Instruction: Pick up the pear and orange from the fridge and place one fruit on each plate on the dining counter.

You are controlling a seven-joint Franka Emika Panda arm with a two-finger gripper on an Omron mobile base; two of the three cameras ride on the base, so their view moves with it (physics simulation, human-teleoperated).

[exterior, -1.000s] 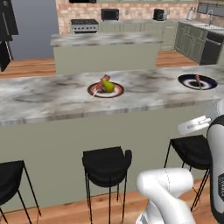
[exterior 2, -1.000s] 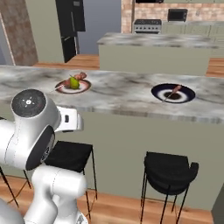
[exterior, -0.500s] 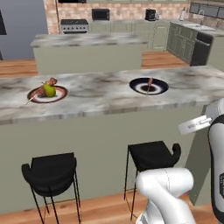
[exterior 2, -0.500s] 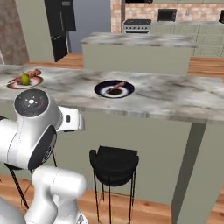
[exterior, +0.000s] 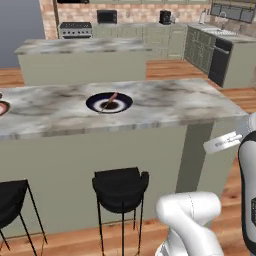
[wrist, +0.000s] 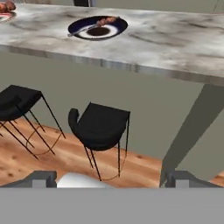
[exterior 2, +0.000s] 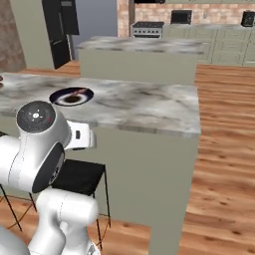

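Plates sit on the dining counter (exterior: 165,107). From the left base camera, the navy-rimmed plate (exterior: 109,102) lies near the counter's middle with a meat skewer (exterior: 110,99) across its white centre, and a sliver of the red-rimmed plate (exterior: 2,107) shows at the far left edge, well apart from it. Two black stools (exterior: 120,186) stand under the near overhang. Beyond the counter are a second marble-topped island (exterior: 82,46), a stove (exterior: 75,29) and pale green cabinets (exterior: 204,47) along the right wall.

From the right base camera, the navy-rimmed plate lies left on the counter, partly behind the arm's white shoulder. This side adds the fridge (exterior 2: 61,31), tall and glossy black, at the far left beyond the counter, with an upper door apparently open; the fruit cannot be made out there.

From the hand camera, the gripper (wrist: 111,178) looks low at the counter's olive-grey side and a stool, its dark fingertips (wrist: 41,177) spread wide at the bottom corners with nothing between them. The navy plate is at the top, and at the top left corner the red-rimmed plate carries something reddish, too cropped to identify.
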